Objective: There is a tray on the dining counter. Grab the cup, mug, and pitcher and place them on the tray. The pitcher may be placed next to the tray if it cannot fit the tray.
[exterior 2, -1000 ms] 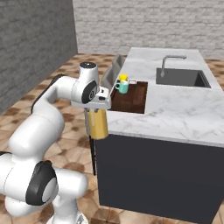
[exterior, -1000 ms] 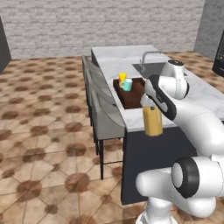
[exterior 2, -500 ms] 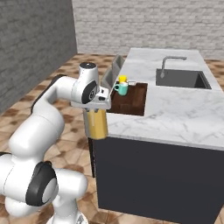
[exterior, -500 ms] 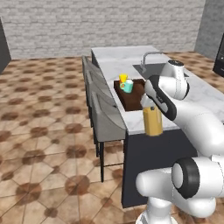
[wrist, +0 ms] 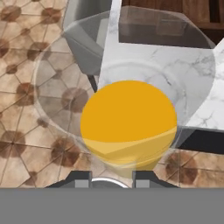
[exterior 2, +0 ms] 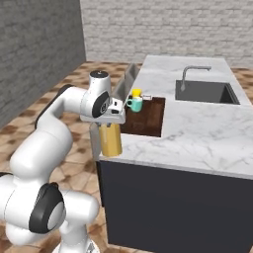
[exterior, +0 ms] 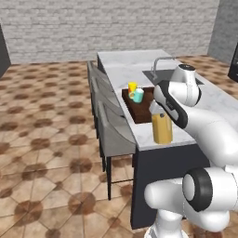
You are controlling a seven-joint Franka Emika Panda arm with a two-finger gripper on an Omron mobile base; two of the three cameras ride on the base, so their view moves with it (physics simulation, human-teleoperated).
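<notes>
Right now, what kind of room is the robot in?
Most likely a kitchen: a marble counter with a sink and faucet, grey stools beside it, and a tray holding a cup and mug.

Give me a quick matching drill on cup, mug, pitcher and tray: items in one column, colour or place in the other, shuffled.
Items:
1. cup
2. mug
3. pitcher
4. tray

Descriptions:
A. amber, at the counter's near corner under the claw
B. teal, with a handle, on the tray
C. dark brown, beside the sink
D. yellow, on the tray's far end

Pairs: 1-D, 2-B, 3-A, 4-C
</notes>
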